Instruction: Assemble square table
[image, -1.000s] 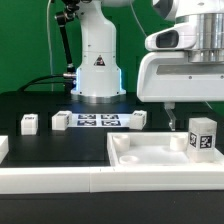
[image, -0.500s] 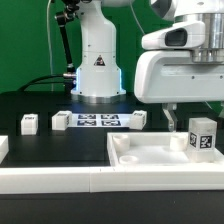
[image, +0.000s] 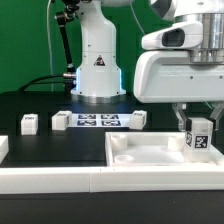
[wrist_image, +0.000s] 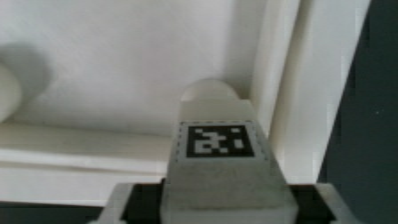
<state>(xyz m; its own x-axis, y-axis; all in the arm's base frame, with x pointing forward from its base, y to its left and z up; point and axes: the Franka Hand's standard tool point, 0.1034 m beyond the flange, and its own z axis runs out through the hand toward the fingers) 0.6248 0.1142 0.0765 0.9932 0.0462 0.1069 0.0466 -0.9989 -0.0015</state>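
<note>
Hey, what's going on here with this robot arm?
The Panda arm's gripper is closed on a small white tagged table leg, held upright over the square tabletop near its rim on the exterior view's right. More tagged legs sit on the black table behind, beside the marker board. None looks fitted yet.

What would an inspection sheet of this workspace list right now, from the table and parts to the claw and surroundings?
Surface: black table, with a long white rail along its front.
Job's things: white square tabletop lying flat; one tagged leg upright at its corner on the exterior view's right; three loose legs behind.
Clutter: marker board; nothing else seen.
Grippers: claw closed on the tagged leg's sides.
Cables: black cables beside the arm's base.
Surroundings: green backdrop.
</note>
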